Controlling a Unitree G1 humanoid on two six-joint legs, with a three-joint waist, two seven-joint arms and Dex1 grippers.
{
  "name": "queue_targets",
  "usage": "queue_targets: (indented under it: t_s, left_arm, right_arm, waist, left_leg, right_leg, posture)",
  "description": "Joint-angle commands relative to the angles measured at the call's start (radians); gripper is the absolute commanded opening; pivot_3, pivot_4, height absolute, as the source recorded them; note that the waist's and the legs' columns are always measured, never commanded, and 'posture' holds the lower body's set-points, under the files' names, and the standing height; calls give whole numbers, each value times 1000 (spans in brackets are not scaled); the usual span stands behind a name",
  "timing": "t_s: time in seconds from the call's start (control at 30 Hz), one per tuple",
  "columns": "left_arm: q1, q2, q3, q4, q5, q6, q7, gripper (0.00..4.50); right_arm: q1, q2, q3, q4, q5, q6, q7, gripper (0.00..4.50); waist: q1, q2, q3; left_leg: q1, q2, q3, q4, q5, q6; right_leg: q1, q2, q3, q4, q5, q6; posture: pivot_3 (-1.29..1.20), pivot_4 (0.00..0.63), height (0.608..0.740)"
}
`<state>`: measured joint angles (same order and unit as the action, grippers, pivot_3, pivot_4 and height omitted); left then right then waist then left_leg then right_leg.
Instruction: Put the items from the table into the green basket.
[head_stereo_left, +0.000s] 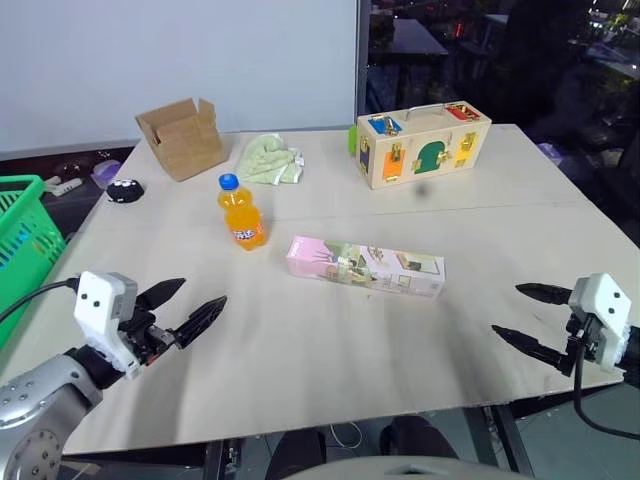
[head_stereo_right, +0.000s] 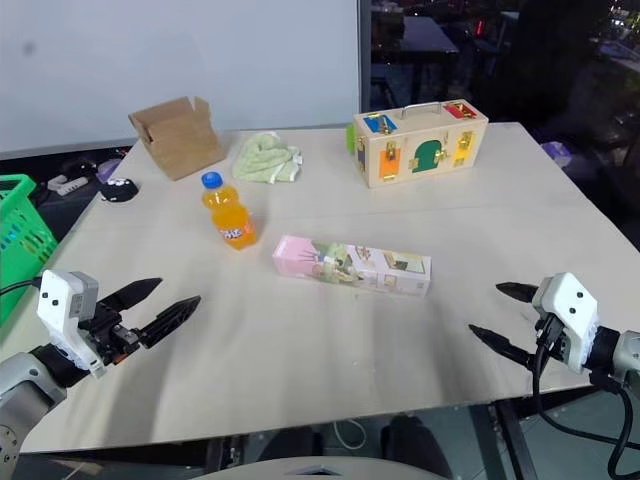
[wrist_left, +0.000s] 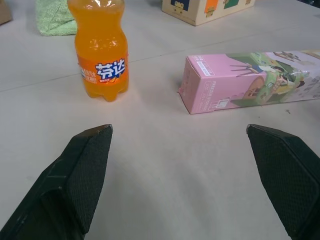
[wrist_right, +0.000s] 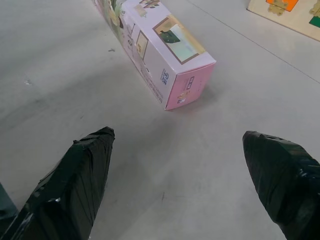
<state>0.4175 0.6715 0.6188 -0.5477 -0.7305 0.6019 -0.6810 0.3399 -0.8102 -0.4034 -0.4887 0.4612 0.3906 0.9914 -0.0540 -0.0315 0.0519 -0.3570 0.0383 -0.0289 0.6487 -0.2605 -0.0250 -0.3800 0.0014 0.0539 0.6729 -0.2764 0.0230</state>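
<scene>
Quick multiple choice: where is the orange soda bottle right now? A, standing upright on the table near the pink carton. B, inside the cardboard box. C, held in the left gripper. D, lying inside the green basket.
A: the orange soda bottle stands upright on the table, beside the pink carton, with both grippers open and empty.

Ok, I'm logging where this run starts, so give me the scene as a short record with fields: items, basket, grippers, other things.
carton: pink carton lying flat mid-table
bottle: orange bottle upright, beside the carton's left end, apart from it
basket: green basket off the table's left edge, neither item in it yet
left gripper: open, holding nothing, over the near left of the table
right gripper: open, holding nothing, over the near right
other: cardboard box, green cloth, wooden latch box along the far side
</scene>
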Motion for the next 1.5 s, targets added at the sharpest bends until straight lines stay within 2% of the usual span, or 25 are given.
queue_targets:
  t_s: [0.03,0.1,0.2,0.37,0.5,0.67,0.87,1.03,1.23,1.5]
  left_arm:
    - [-48,14,-16,-26,-16,-2,3,4476]
    - [-87,8,-65,-45,-15,-3,14,4476]
    - [-105,1,-102,-62,-13,-7,5,4476]
    - [-53,24,-165,-145,-2,-42,-77,4476]
    - [-15,21,-178,-182,5,-73,-107,4476]
    - [31,17,-205,-196,49,-121,-131,4476]
    - [62,7,-216,-217,70,-148,-124,4476]
    - [71,-4,-227,-214,90,-169,-116,4476]
    - [85,-25,-255,-219,115,-190,-106,4476]
    - [83,-48,-287,-215,136,-213,-88,4476]
  right_arm:
    - [-56,9,17,18,-13,-28,-24,4381]
    - [-120,27,70,30,-17,-12,-58,4381]
    - [-202,7,122,24,39,106,-58,4381]
    - [-408,-19,288,79,-20,138,-47,4381]
    - [-590,-35,436,115,-62,191,-5,4381]
    - [-821,-35,641,258,-176,236,68,4381]
    - [-1007,5,772,460,-288,223,119,4381]
    - [-1077,47,831,589,-339,218,176,4381]
    - [-1123,89,861,650,-345,269,248,4381]
    - [-1130,155,896,780,-409,254,239,4381]
  waist:
    - [0,0,0]
    - [1,0,0]
    - [-2,1,0]
    - [-12,1,0]
    - [-1,2,1]
    - [16,4,2]
    - [36,4,3]
    - [53,5,3]
    - [69,7,4]
    - [71,8,5]
  left_leg:
    - [0,0,0,0,0,0]
    - [0,0,0,0,0,0]
    - [1,0,1,1,0,0]
    - [1,0,4,0,0,0]
    - [1,0,3,0,0,1]
    - [1,0,2,0,0,1]
    - [-1,0,2,0,0,1]
    - [-4,0,-1,0,0,1]
    - [-4,0,-1,0,0,1]
    - [-4,0,-2,0,0,1]
  right_leg:
    - [0,0,0,0,0,0]
    - [0,0,0,0,0,0]
    - [0,0,2,0,1,1]
    - [0,1,5,0,1,1]
    - [0,1,4,0,1,1]
    - [-1,1,3,-1,1,1]
    - [-1,0,2,-1,1,1]
    - [-3,0,-1,-1,4,-1]
    - [-4,0,-1,-1,5,0]
    - [-4,1,-2,-1,5,0]
  posture:
    - [-45,0,740]
    - [-40,0,740]
    - [-40,0,740]
    - [-7,0,740]
    - [20,0,740]
    - [65,0,740]
    - [110,0,740]
    - [128,0,740]
    - [145,0,740]
    - [156,0,740]
